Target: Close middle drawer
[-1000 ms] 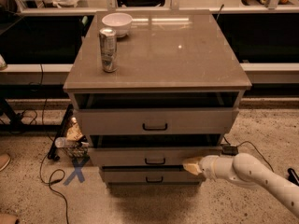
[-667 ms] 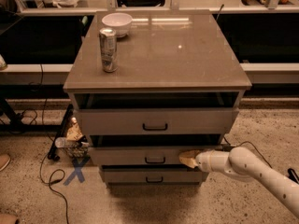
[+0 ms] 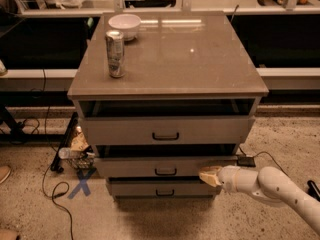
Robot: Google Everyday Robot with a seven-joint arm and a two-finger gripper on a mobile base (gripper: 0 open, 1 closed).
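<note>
The middle drawer (image 3: 130, 167) sits low in the centre of the frame, second of three in the grey cabinet (image 3: 175, 59). It is partly pulled out: a dark strip of its open box shows above the flat front, so the close is not yet done. Its small dark bar handle (image 3: 165, 172) is at mid-front and nothing holds it, which fits, since a push needs no grip on a handle. The gripper (image 3: 209, 176) is at the right part of that front near its lower edge, coming in from the lower right on the white arm (image 3: 270, 189). Its tan tips are drawn together into one wedge and grasp nothing, a blunt point suited to shoving a flat panel. It looks to be against the front, though actual contact cannot be confirmed. Pushing this far off-centre could skew the drawer on its runners, so a straight drive into the cabinet seems wise. The taller top drawer (image 3: 120, 130) above also shows a dark gap over its front, and the narrower lowest drawer (image 3: 135, 188) lies just under the tips – a slip downward would land on the wrong front. On the cabinet top, toward the upper left, stand a can (image 3: 115, 54) and a white bowl (image 3: 124, 23), which a hard slam might jolt
</note>
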